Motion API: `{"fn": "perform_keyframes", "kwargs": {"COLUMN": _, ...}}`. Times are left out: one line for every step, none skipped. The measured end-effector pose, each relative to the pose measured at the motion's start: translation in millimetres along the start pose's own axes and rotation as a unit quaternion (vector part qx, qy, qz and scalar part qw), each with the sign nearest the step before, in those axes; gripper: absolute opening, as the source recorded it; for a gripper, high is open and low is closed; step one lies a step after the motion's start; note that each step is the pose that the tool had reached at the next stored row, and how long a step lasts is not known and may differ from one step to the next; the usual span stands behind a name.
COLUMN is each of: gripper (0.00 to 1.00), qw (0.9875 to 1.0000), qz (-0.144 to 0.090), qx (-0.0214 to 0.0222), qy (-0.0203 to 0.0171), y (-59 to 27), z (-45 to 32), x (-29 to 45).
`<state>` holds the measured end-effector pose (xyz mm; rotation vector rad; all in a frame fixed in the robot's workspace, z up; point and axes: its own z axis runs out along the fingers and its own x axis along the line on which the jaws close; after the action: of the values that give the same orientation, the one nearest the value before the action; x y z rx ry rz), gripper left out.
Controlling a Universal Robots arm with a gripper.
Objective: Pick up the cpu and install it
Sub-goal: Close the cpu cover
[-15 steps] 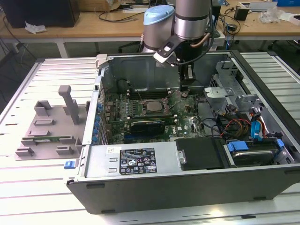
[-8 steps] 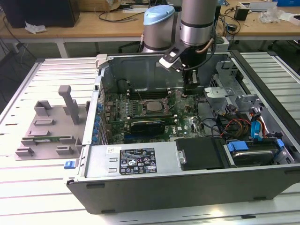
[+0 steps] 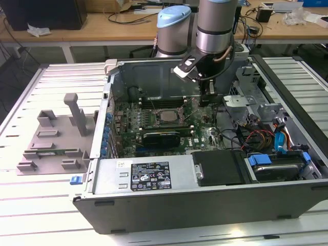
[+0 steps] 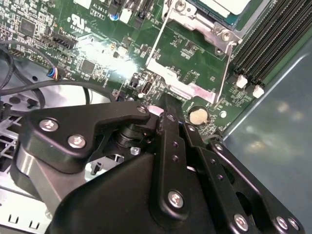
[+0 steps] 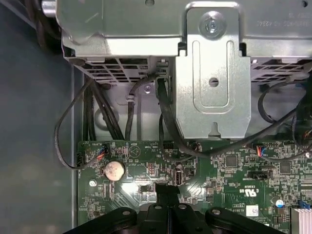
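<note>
1. While the arm (image 3: 218, 25) reaches down into the open computer case (image 3: 205, 205), the gripper (image 3: 207, 100) hangs low over the motherboard (image 3: 128, 128), to the exterior view's right of the socket (image 3: 165, 105).
2. Fingers (image 5: 163, 195) are closed tip to tip in both wrist views, with only a thin seam between them and nothing seen in the grip. Can't tell if the tips touch the board; the gripper's own body blocks that in the second wrist view.
3. The cpu (image 3: 165, 117) sits in the socket mid-board, apart from the gripper. In the second wrist view it is cut off by the picture's edge; only a strip of pale metal top (image 4: 226, 4) shows inside the socket frame.
4. The wire lever (image 4: 152, 44) runs beside the frame. Can't tell whether it's latched.
5. The coin cell (image 5: 114, 169) is near the fingertips, and the memory slots (image 4: 273, 44) lie beside the socket.
6. Black cables (image 5: 92, 112) run from under the metal drive cage (image 5: 212, 73) to the board, their upper ends hidden.
7. The power supply (image 3: 148, 174) covers the near end of the board in the exterior view.
8. A grey parts fixture (image 3: 54, 138) lies on the table at the exterior view's left of the case.
</note>
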<state>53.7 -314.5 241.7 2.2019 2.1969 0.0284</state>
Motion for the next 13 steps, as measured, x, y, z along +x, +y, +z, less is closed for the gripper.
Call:
{"fn": "perform_keyframes", "kwargs": {"gripper": 0.11, "qw": 1.0, "qz": 0.0, "qx": 0.0, "qy": 0.0, "y": -1.5, "z": 0.2, "x": 0.0}}
{"fn": "perform_keyframes", "kwargs": {"gripper": 0.11, "qw": 1.0, "qz": 0.0, "qx": 0.0, "qy": 0.0, "y": -3.5, "z": 0.3, "x": 0.0}}
{"fn": "perform_keyframes", "kwargs": {"gripper": 0.11, "qw": 1.0, "qz": 0.0, "qx": 0.0, "qy": 0.0, "y": -4.5, "z": 0.4, "x": 0.0}}
{"fn": "perform_keyframes", "kwargs": {"gripper": 0.11, "qw": 1.0, "qz": 0.0, "qx": 0.0, "qy": -0.0001, "y": -5.4, "z": 0.3, "x": 0.0}}
{"fn": "perform_keyframes", "kwargs": {"gripper": 0.11, "qw": 1.0, "qz": 0.0, "qx": 0.0, "qy": 0.0, "y": -6.6, "z": 0.3, "x": -0.1}}
{"fn": "perform_keyframes", "kwargs": {"gripper": 0.11, "qw": 1.0, "qz": 0.0, "qx": 0.0, "qy": 0.0, "y": -6.8, "z": 0.3, "x": 0.0}}
{"fn": "perform_keyframes", "kwargs": {"gripper": 0.11, "qw": 1.0, "qz": 0.0, "qx": 0.0, "qy": 0.0, "y": -6.8, "z": 0.3, "x": 0.0}}
{"fn": "perform_keyframes", "kwargs": {"gripper": 0.11, "qw": 1.0, "qz": 0.0, "qx": 0.0, "qy": 0.0, "y": -6.9, "z": 0.3, "x": 0.0}}
{"fn": "perform_keyframes", "kwargs": {"gripper": 0.11, "qw": 1.0, "qz": 0.0, "qx": 0.0, "qy": 0.0, "y": -7.3, "z": 0.3, "x": 0.0}}
{"fn": "perform_keyframes", "kwargs": {"gripper": 0.11, "qw": 1.0, "qz": 0.0, "qx": 0.0, "qy": 0.0, "y": -7.9, "z": 0.3, "x": 0.0}}
{"fn": "perform_keyframes", "kwargs": {"gripper": 0.11, "qw": 1.0, "qz": 0.0, "qx": 0.0, "qy": 0.0, "y": -8.9, "z": 0.2, "x": 0.0}}
{"fn": "perform_keyframes", "kwargs": {"gripper": 0.11, "qw": 1.0, "qz": 0.0, "qx": 0.0, "qy": 0.0, "y": -11.1, "z": 0.2, "x": 0.0}}
{"fn": "perform_keyframes", "kwargs": {"gripper": 0.11, "qw": 1.0, "qz": 0.0, "qx": -0.0001, "qy": 0.0, "y": -12.6, "z": 0.1, "x": 0.0}}
